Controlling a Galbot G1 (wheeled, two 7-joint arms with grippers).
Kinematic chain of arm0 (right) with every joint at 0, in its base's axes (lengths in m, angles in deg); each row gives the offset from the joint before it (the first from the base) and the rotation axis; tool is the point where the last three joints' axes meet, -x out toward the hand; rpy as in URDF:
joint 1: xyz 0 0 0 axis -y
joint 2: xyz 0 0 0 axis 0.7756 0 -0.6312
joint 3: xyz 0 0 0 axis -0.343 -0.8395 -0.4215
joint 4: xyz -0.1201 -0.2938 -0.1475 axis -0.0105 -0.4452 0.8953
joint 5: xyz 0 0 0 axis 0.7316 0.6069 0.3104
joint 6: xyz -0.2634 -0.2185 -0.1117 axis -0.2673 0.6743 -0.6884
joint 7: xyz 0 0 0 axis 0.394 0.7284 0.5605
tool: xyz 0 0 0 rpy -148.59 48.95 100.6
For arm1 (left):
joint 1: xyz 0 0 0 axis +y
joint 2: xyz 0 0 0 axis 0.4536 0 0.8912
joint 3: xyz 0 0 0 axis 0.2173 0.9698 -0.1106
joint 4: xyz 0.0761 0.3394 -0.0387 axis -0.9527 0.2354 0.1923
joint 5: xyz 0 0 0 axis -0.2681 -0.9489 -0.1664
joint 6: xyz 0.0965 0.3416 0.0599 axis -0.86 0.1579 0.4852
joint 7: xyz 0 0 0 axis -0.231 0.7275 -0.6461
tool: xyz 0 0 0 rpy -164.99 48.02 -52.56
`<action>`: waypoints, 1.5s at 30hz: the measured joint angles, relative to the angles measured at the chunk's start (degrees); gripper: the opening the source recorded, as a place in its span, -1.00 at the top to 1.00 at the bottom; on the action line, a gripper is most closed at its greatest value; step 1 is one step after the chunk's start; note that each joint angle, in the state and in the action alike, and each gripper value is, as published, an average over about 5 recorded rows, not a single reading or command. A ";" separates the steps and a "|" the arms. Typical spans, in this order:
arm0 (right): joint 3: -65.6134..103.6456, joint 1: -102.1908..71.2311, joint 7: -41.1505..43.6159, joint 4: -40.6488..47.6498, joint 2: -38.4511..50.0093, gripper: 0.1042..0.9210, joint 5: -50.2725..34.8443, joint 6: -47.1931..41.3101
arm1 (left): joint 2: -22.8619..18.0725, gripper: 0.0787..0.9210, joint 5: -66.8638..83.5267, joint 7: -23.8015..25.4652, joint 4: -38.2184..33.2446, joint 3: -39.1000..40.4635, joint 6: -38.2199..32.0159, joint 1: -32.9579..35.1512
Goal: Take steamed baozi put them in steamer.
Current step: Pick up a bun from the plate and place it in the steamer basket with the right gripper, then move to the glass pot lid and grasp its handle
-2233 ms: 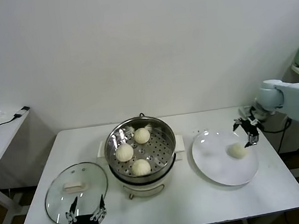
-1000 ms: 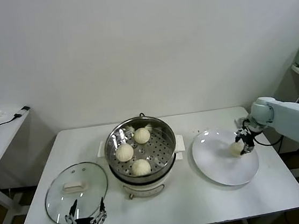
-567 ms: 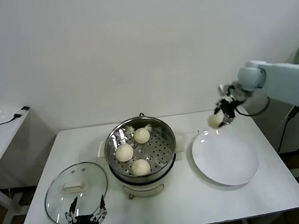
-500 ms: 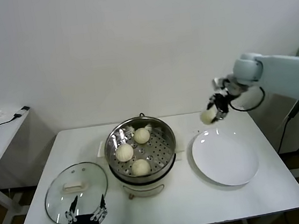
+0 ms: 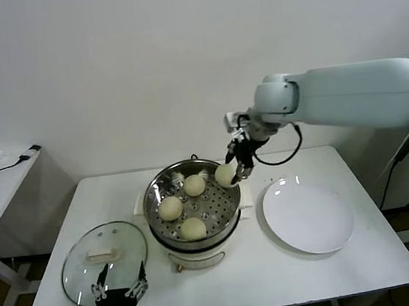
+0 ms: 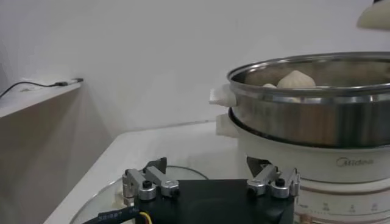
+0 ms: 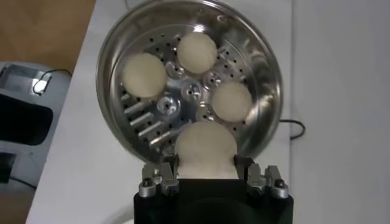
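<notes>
Baozi (image 5: 226,174) — right gripper (image 5: 239,168) — over steamer (image 5: 192,199)

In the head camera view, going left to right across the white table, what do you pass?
Glass lid with the left gripper at its near edge → steamer with three baozi inside → fourth baozi, held by the right gripper over the steamer's right rim → white plate.

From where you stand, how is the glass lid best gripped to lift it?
Grip the cream handle at the middle of the lid, coming straight down from above. The lid lies flat, dome up, and the handle is its only raised part. The open left gripper is nearest.
</notes>
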 measured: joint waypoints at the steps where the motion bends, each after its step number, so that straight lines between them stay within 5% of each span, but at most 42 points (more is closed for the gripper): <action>1: 0.00 -0.57 -0.43 0.01 -0.51 -0.26 -0.11 -0.37 | 0.00 -0.77 0.07 0.01 0.06 -0.03 0.02 -0.05; 17: 1.99 -10.08 -5.53 3.27 -3.17 -0.27 2.75 -3.00 | -0.02 -0.77 0.23 0.02 0.65 0.03 0.03 -0.27; 26: 3.96 -11.67 -4.45 5.09 -2.96 -0.73 2.20 -0.80 | 0.02 -0.77 0.19 0.03 0.23 -0.03 0.05 0.14; 34: 6.41 -9.15 -1.01 5.55 -0.14 -0.76 -1.19 2.54 | 0.08 -0.77 0.46 0.05 -0.54 -0.07 0.48 0.47; 45: 24.96 -17.24 -14.74 4.95 10.18 -0.76 1.31 3.83 | 0.78 -0.77 2.60 0.35 -0.31 -0.03 1.09 -0.27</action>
